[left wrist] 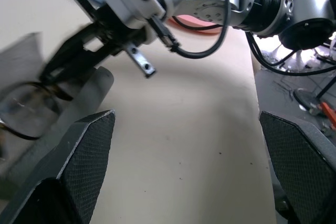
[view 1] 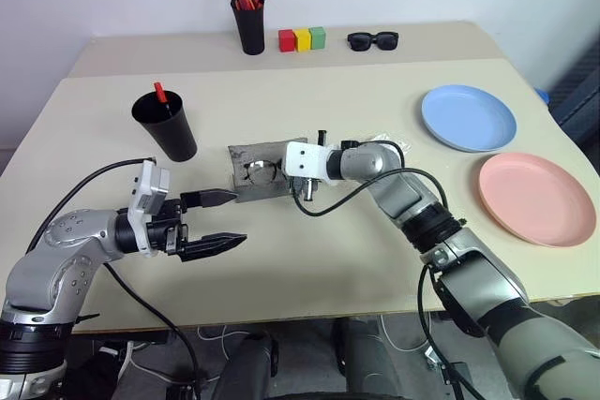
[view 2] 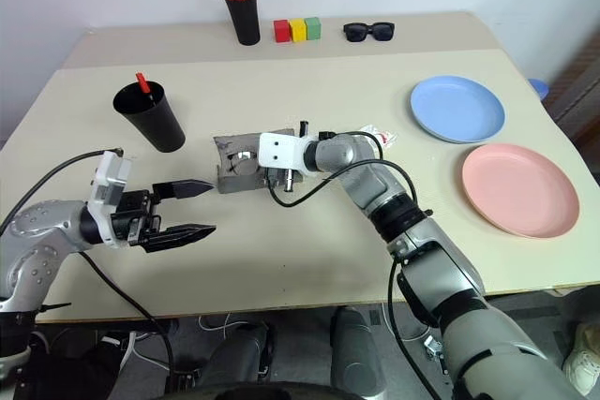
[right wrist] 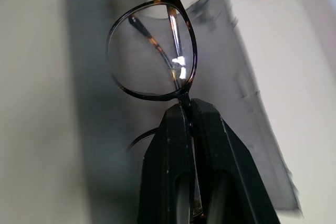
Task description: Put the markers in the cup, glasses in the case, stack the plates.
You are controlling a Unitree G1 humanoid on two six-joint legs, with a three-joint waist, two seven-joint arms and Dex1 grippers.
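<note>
The grey case (view 1: 242, 153) lies open at the table's middle. Directly over it my right gripper (right wrist: 184, 106) is shut on the bridge of the thin-framed glasses (right wrist: 152, 51), whose lenses hang just above the case's inside (right wrist: 236, 93). My left gripper (view 1: 236, 219) hovers open and empty in front of and left of the case, pointing toward it. A red-capped marker (view 1: 160, 94) stands in the black cup (view 1: 167, 128) at the left. The light blue plate (view 1: 469, 117) and the pink plate (view 1: 536, 199) lie side by side at the right, not stacked.
Along the back edge stand a black holder with orange-red pens (view 1: 249, 21), three coloured blocks (view 1: 302, 39) and black sunglasses (view 1: 373, 40). A small white object (view 1: 386, 143) lies behind my right wrist. A cable loops below my right forearm.
</note>
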